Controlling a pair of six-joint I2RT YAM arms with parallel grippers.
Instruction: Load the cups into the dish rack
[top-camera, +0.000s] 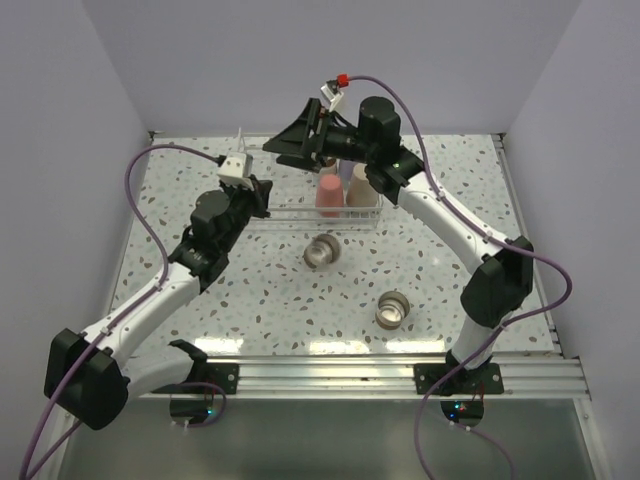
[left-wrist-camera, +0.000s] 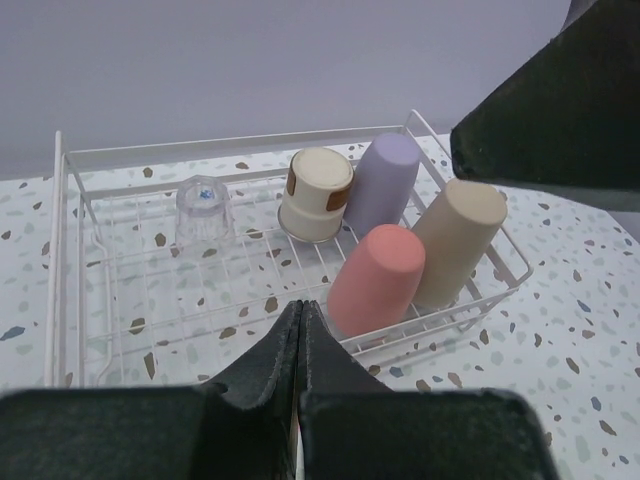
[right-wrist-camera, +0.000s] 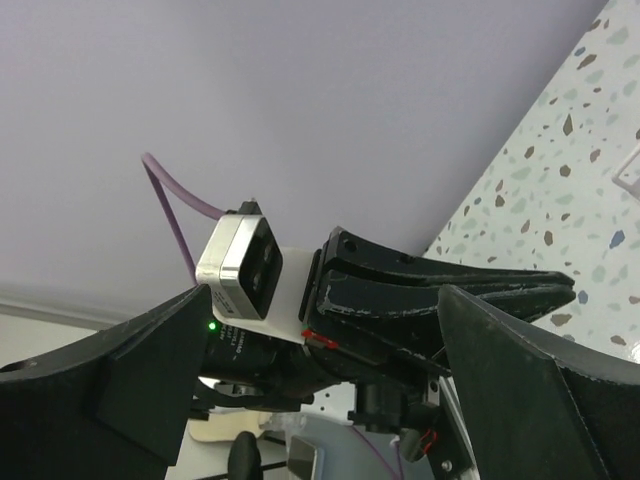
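Five tapered cups (left-wrist-camera: 376, 280) sit in the thin wire dish rack (left-wrist-camera: 230, 148); two silvery-rimmed cups (top-camera: 321, 252) rest on the speckled tabletop (top-camera: 250, 300). Left end effector (left-wrist-camera: 301, 315) pinched closed, right end effector (top-camera: 285, 145) splayed wide.

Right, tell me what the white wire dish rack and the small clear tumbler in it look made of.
White wire dish rack: thin, evenly white rods, probably coated metal. Small clear tumbler: see-through, glass or clear plastic, cannot tell which.

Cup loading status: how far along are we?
Done: five tumblers sit in the white wire dish rack: clear, tan-banded cream, lavender, pink, beige. In hand: nothing; left gripper shut empty, right gripper open by the rack. Left: two silvery-rimmed cups on the table.
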